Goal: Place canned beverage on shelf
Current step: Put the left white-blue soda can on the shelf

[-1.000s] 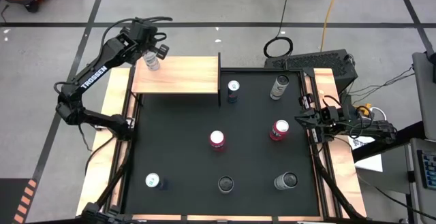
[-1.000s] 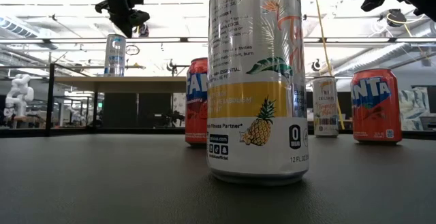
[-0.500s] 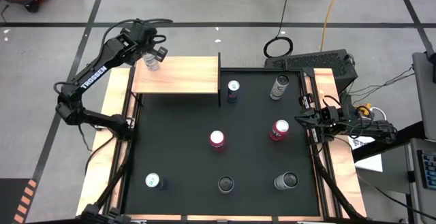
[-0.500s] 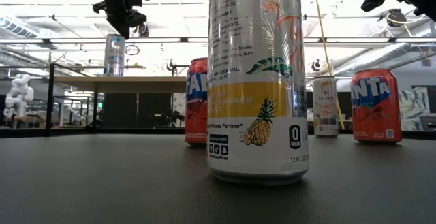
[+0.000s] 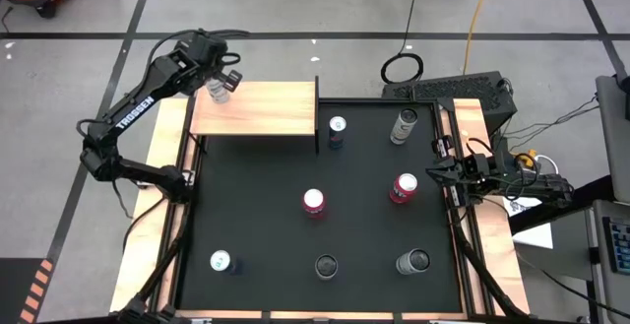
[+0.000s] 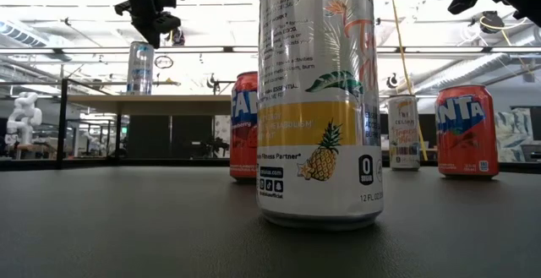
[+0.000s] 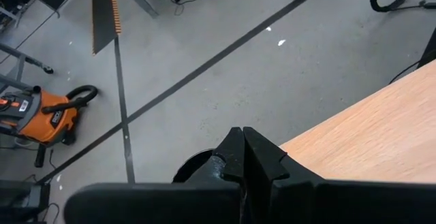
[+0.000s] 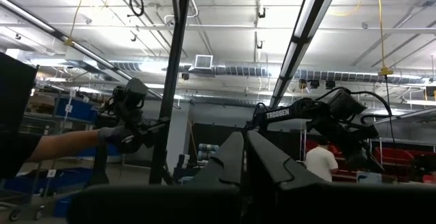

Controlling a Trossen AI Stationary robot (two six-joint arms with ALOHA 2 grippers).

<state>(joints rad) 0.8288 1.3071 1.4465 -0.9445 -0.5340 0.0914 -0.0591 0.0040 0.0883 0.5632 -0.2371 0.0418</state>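
My counter's black mat (image 5: 266, 216) carries seven cans; the shelf (image 5: 266, 107) at eleven o'clock bears one can (image 5: 219, 90).

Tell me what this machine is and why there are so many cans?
It is a robot with two dark arms working at a table. Each arm ends in a two-finger hand. One picture looks straight down from above, one looks across the tabletop, and two come from small cameras on the arms' wrists.

The left hand is shut and empty, over the far left corner of the shelf, a pale wooden board. One tall silver can already stands there, just below that hand. The right hand is shut too, waiting at the right edge of the black mat.

Seven more cans stand on the mat, among them two red ones. The huge pineapple can only looks big because it stands right next to the low camera.
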